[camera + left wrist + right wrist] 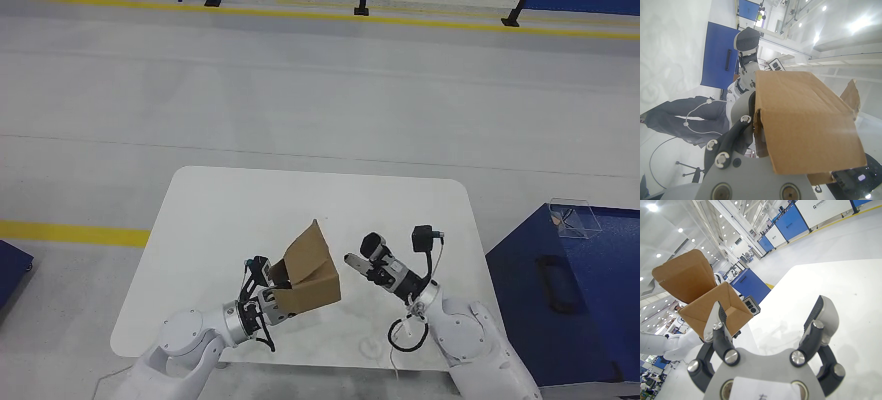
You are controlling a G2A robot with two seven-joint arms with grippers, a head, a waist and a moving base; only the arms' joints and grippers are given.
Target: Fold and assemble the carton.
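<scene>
Your left gripper (275,298) is clamped on the carton (318,285) and holds it tilted above the near edge of the table (300,200). One flap (305,248) stands open, pointing up and away from the box body. From the left wrist view the cardboard (806,121) hides one of the gripping fingers. Your right gripper (770,306) is spread wide and holds nothing. It sits just beside the carton's (702,294) closed bottom end without touching it, and that view looks at the folded bottom.
</scene>
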